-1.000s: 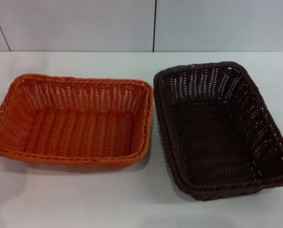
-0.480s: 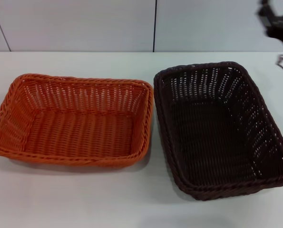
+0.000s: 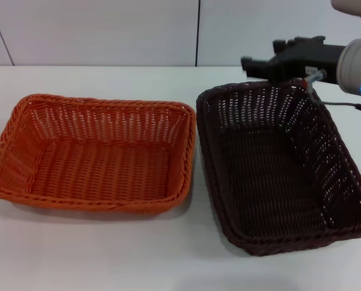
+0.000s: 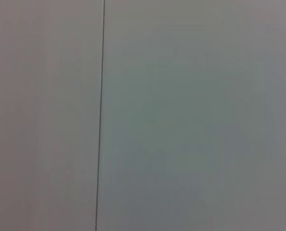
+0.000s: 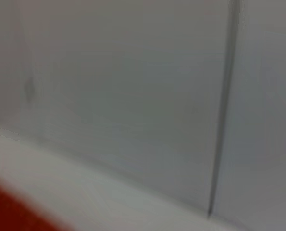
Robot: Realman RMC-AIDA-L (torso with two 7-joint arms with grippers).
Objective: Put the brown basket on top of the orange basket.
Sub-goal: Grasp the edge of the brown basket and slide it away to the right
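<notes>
The orange basket [image 3: 92, 151] sits on the white table at the left in the head view. The brown basket [image 3: 280, 163] sits right beside it on the right, their rims almost touching. Both are empty and upright. My right gripper [image 3: 253, 65] reaches in from the upper right and hovers just above the far rim of the brown basket, pointing left. It holds nothing that I can see. A blurred orange patch, the orange basket [image 5: 6, 211], shows in a corner of the right wrist view. The left gripper is out of view.
The white table [image 3: 107, 254] spreads in front of both baskets. A pale panelled wall [image 3: 107, 30] with a dark vertical seam stands behind the table. The left wrist view shows only the wall [image 4: 181, 120].
My right arm has come in from the upper right edge and moved left and down to above the brown basket's far rim. The baskets have not moved.
</notes>
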